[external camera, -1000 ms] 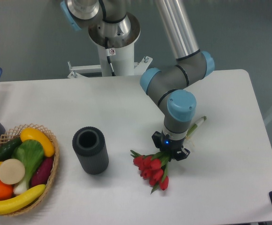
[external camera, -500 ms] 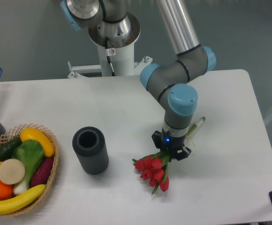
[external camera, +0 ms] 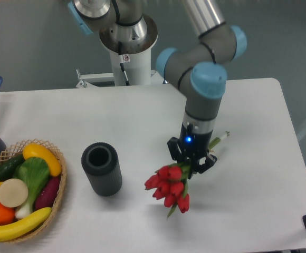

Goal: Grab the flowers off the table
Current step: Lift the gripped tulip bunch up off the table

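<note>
moved: arm is higher than a second ago, flowers (external camera: 169, 191) rise with it
gripper (external camera: 191, 164): clamped on the stems just behind the red heads
flowers: hanging tilted, heads down-left, apparently clear of the table (external camera: 258, 174)
meaning: lift underway, pick nearly done
nearby: dark cylinder (external camera: 101, 169), basket (external camera: 58, 190) untouched

Red tulip flowers (external camera: 169, 187), stems gripped, heads drooping above white table (external camera: 258, 200)
</note>
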Action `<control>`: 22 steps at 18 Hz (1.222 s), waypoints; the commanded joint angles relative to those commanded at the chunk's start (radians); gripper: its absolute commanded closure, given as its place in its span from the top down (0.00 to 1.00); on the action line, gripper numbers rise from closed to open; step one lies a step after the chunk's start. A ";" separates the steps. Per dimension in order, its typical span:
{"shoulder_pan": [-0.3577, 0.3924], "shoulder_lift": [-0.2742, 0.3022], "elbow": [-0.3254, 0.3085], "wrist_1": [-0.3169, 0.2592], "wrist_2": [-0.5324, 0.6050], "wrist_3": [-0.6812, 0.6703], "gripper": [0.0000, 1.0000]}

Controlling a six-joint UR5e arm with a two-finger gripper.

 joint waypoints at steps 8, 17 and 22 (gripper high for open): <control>0.109 0.105 -0.012 0.000 -0.279 -0.054 0.33; 0.186 0.111 -0.029 0.000 -0.490 -0.051 0.33; 0.192 0.111 -0.032 0.000 -0.490 -0.048 0.33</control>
